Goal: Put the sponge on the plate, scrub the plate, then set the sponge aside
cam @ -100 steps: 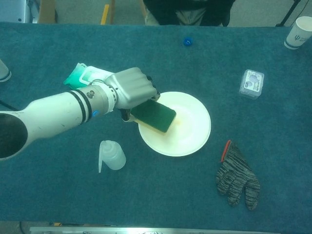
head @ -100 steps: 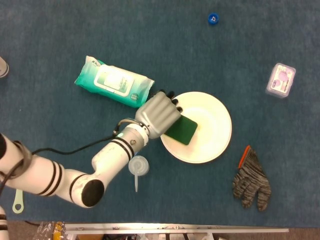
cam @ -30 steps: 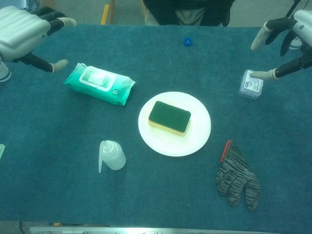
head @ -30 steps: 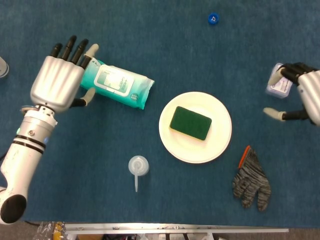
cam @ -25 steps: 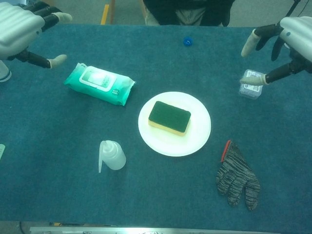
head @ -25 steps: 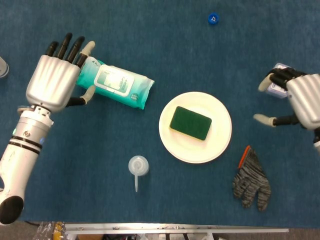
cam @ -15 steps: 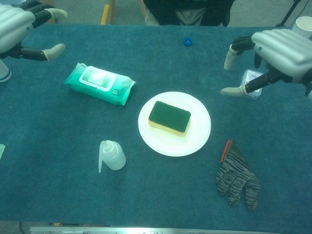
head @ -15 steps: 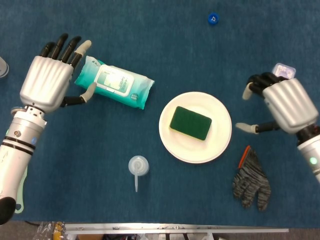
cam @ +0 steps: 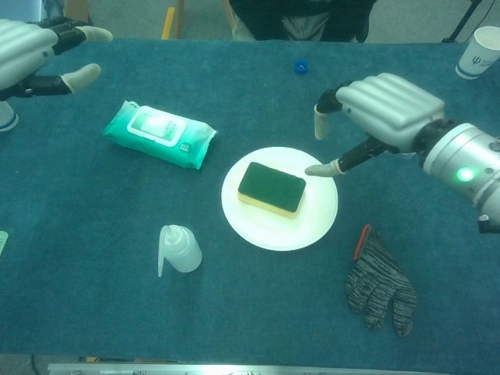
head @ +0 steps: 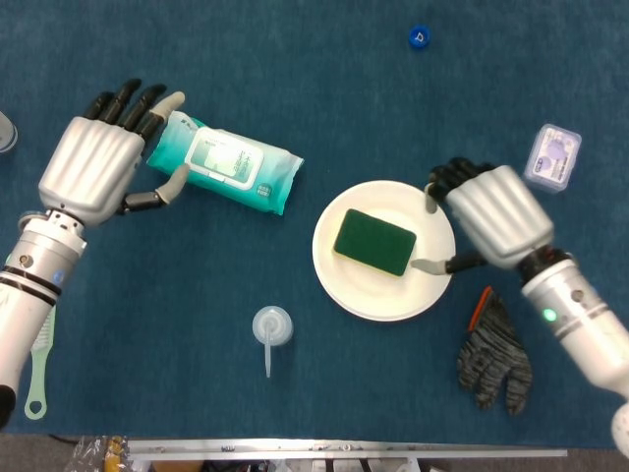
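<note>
Blue tabletop [head: 324, 88]: right hand [head: 488, 213] spread empty beside sponge [head: 374, 241] on plate [head: 432, 285]; left hand [head: 93, 169] spread empty, probably hovering.

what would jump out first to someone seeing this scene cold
The white plate at the table's centre, with the green sponge lying flat on it, draws the eye first. Next is the right hand, open, hovering over the plate's right edge with its fingers toward the sponge. The left hand hangs open at far left, beside the teal wipes pack.
</note>
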Motion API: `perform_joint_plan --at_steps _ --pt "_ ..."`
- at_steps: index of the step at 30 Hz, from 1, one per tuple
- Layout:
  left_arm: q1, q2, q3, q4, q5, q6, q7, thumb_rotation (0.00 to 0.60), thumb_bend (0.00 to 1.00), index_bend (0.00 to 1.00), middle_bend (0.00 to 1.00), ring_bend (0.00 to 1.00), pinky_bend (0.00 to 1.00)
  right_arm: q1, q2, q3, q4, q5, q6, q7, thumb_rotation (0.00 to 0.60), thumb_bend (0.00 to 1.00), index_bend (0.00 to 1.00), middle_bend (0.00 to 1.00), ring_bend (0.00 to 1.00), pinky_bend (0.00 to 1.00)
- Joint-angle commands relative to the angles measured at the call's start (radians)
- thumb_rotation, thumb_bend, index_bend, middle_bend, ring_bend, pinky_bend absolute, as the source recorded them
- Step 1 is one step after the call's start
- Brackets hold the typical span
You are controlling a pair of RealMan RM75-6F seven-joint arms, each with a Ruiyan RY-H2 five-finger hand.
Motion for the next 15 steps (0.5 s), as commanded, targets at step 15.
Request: perform_joint_plan --at_steps 15 --pt "0.035 0.003 -0.006 0.003 0.094 -0.05 -0.02 0.003 0.33 0.07 0.06 0.0 0.13 0.155 -0.181 -0.051 0.083 0.297 0.095 -0.328 0.363 0.0 0.36 0.23 0.16 0.46"
